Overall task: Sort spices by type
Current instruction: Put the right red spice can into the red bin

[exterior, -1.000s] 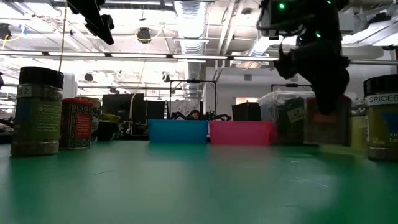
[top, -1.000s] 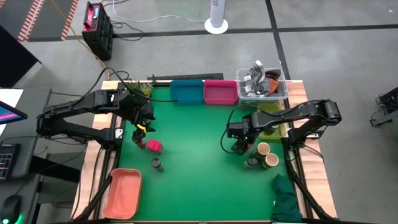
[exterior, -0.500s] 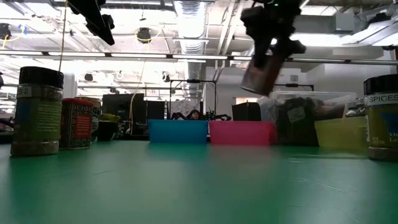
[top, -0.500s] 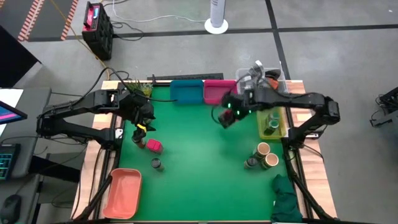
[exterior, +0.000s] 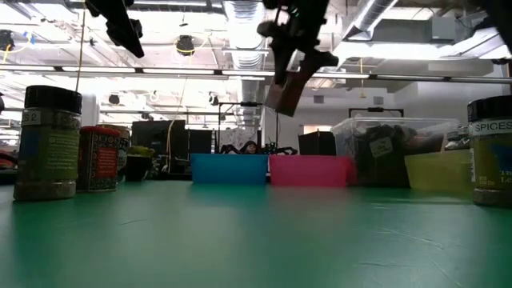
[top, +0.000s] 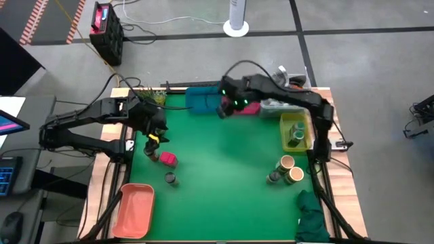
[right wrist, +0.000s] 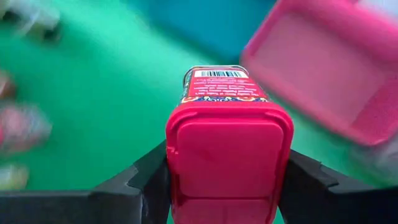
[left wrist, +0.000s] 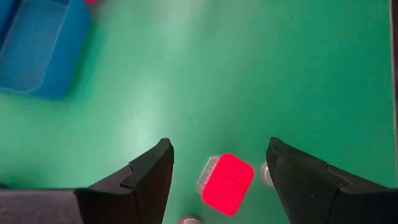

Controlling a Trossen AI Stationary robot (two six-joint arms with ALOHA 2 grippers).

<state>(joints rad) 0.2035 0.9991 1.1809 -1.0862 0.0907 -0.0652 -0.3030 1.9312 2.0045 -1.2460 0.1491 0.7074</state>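
Right hand (right wrist: 221,186) carrying pink pack (right wrist: 227,149) toward pink bin (top: 245,103).
Keeping it clamped and level, centring over bin before releasing; left hand (left wrist: 217,180) gaping empty above tabletop (top: 217,169).

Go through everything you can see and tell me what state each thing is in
Right hand: shut on red spice pack, aloft near pink bin.
Left hand: open, above red pack on mat.
Pink bin: empty as far as visible.
Blue bin: empty.
Yellow bin: holds two green jars.
Orange tray: empty.
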